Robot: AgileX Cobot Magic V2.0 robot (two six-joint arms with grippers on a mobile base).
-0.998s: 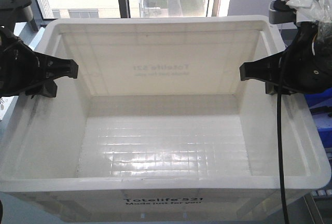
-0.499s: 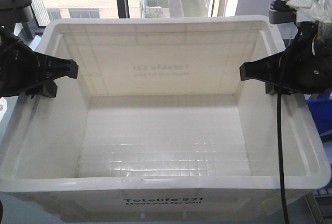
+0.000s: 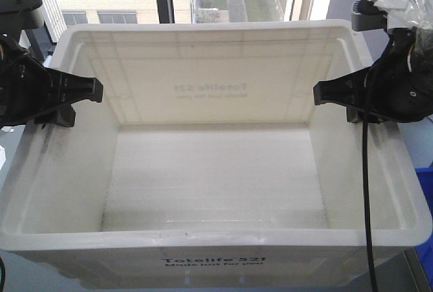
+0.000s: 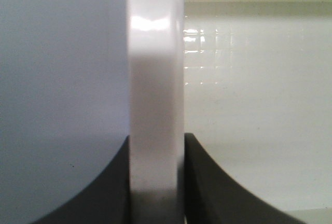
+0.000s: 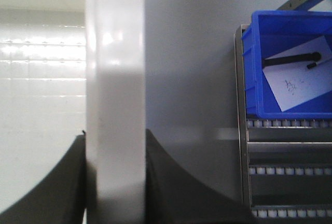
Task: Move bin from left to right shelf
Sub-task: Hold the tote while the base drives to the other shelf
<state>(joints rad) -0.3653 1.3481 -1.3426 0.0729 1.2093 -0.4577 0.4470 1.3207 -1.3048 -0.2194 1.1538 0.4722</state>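
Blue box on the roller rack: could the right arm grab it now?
Probably not: its right claw is shut on the rim of the white bin, leaving nothing free for the blue box.

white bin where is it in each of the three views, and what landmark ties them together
Front-facing: the bin fills nearly the whole frame, left gripper and right gripper clamped on its side walls.
Left wrist: its wall is the vertical white band at centre, inside to the right.
Right wrist: its wall is the vertical band left of centre, inside to the left.
Shared landmark: the clamped side walls.
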